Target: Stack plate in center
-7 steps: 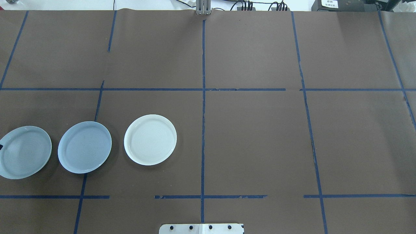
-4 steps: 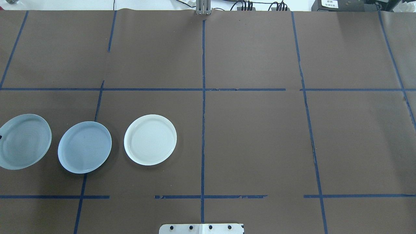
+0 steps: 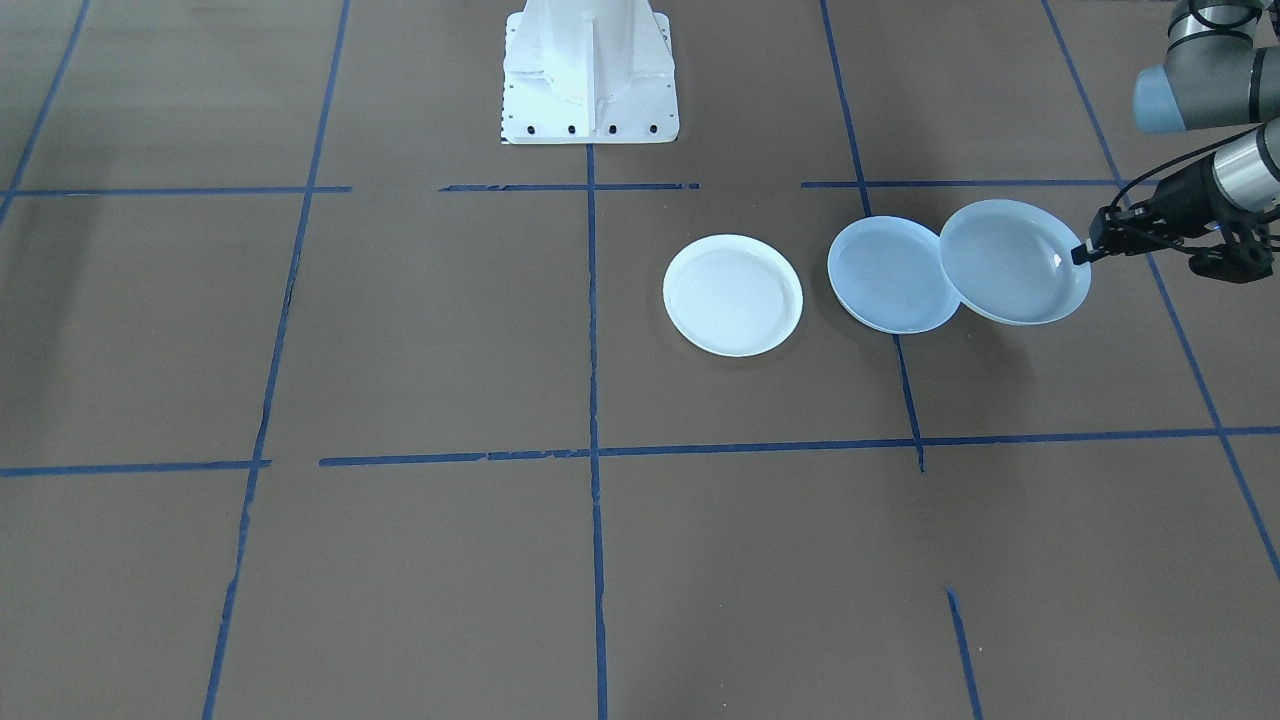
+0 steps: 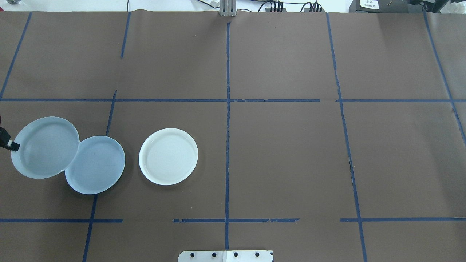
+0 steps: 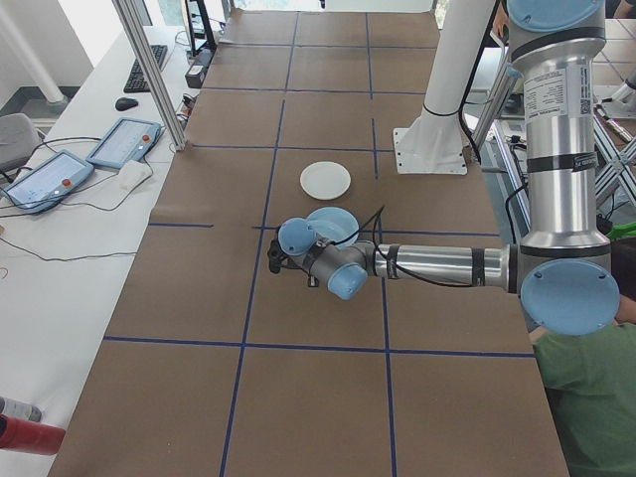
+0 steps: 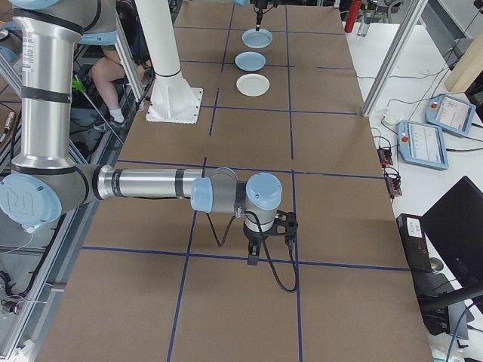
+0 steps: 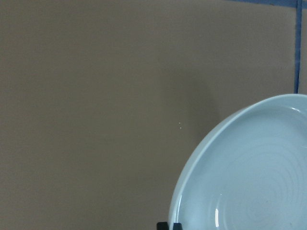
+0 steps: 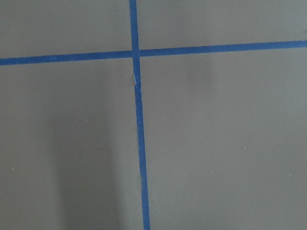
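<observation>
The center plate (image 4: 100, 169), light blue and matte, lies flat on the brown table, also seen in the front view (image 3: 885, 280). My left gripper (image 4: 14, 146) is shut on the rim of a glossy, rippled pale-blue plate (image 4: 45, 147) and holds it off the table. In the overhead view this plate overlaps the center plate's left edge. The front view shows the same grip (image 3: 1082, 254) on the held plate (image 3: 1015, 262). The left wrist view shows the rippled plate (image 7: 254, 172) at lower right. My right gripper (image 6: 253, 256) points down over bare table far to the right; I cannot tell whether it is open or shut.
A plain white plate (image 4: 168, 156) lies to the right of the center plate, a small gap apart. Blue tape lines (image 4: 227, 145) mark a grid on the table. The robot's white base (image 3: 590, 70) stands at the table's near-robot edge.
The rippled plate has risen and moved right, from beside the center plate to overlapping its left edge. The left gripper's tip has come into the overhead view.
</observation>
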